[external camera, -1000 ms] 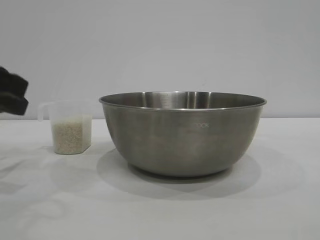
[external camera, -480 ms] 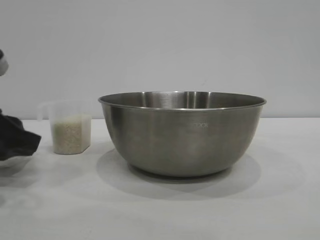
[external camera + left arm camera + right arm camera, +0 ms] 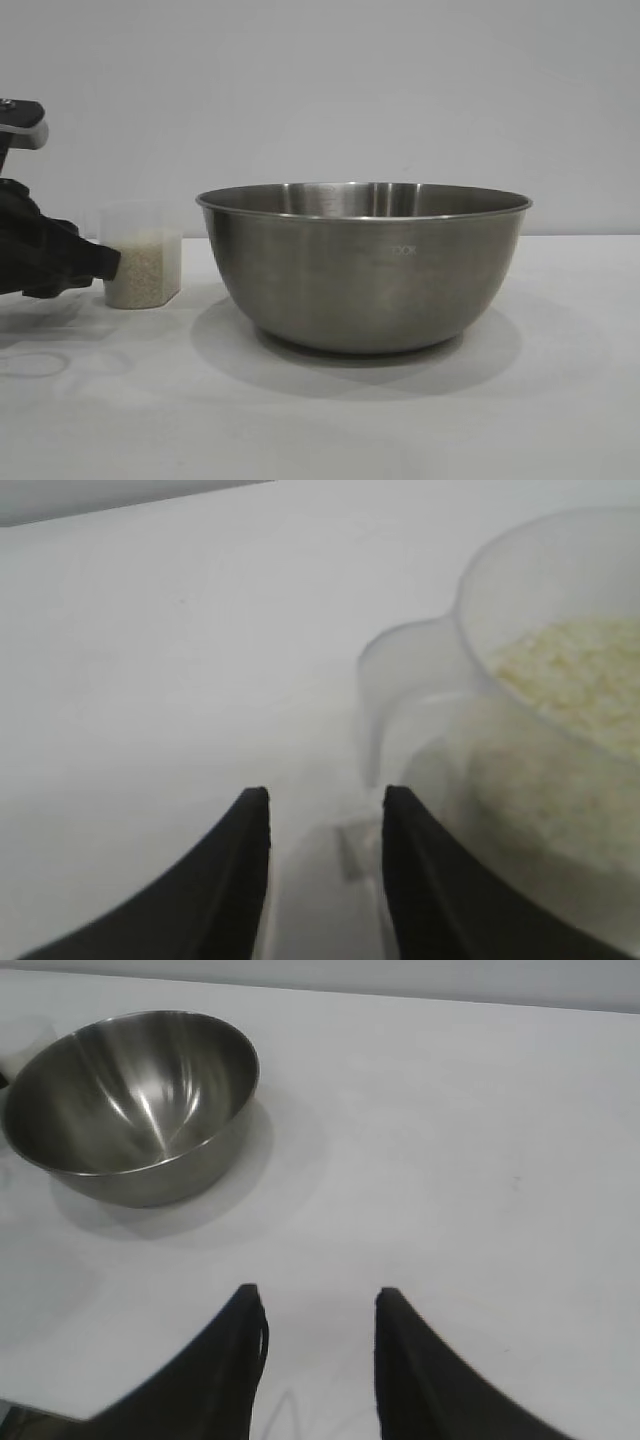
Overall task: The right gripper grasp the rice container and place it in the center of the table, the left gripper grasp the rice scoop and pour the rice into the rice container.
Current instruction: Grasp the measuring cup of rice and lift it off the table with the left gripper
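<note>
two pincers, left pincer nearer – fingers spread, empty, level with rice scoop on table, its handle just ahead, offset to one side. rice container mid-table. right pincer spread, well apart.

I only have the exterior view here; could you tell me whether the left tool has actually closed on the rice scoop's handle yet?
Observer: Not yet. In the left wrist view the left tool is open, with the rice scoop handle just ahead of its fingertips, not between them.
Operator: Thank you. Is there anything inside the rice container?
Observer: The right wrist view looks down into the rice container; it holds no rice.
Operator: And where is the right tool, please?
Observer: The right tool is open over bare table, well away from the container.
</note>
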Action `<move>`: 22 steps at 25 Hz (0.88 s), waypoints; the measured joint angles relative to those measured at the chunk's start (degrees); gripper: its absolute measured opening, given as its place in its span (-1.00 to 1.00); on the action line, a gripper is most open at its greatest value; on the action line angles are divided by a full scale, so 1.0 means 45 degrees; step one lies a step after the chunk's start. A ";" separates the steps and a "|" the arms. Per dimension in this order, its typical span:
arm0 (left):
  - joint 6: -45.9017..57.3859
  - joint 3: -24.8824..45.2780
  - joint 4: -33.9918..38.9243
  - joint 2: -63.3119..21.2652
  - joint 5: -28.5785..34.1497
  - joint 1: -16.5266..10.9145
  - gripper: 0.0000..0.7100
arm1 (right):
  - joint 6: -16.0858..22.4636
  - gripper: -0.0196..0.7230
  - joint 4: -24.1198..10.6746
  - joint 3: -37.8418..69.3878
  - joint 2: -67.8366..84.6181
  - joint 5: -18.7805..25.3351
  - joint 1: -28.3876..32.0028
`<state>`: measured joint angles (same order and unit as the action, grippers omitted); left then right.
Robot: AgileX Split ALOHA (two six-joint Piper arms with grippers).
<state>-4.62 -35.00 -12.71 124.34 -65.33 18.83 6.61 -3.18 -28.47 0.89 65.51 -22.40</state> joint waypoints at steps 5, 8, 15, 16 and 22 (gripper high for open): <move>-0.0088 -0.0006 -0.0047 0.0019 0.0000 0.0000 -0.34 | 0.0000 -0.33 0.0000 0.0000 0.0000 0.0000 0.0000; -0.0359 -0.0015 -0.0127 0.0019 0.0000 0.0000 -0.34 | 0.0000 -0.33 0.0000 0.0000 0.0000 0.0000 0.0000; -0.0575 -0.0435 -0.0306 -0.0005 0.0000 0.0000 -0.34 | 0.0000 -0.33 0.0022 0.0000 0.0000 0.0000 0.0000; -0.0575 -0.0494 -0.0325 -0.0051 0.0000 0.0000 -0.34 | 0.0000 -0.33 0.0022 0.0000 0.0000 0.0000 0.0000; -0.0605 -0.0520 -0.0272 -0.0346 0.0052 0.0000 -0.84 | 0.0000 -0.33 0.0022 0.0000 0.0000 0.0000 0.0000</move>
<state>-7.35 -37.34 -13.93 122.79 -65.10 18.83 6.61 -3.08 -28.47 0.89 65.51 -22.40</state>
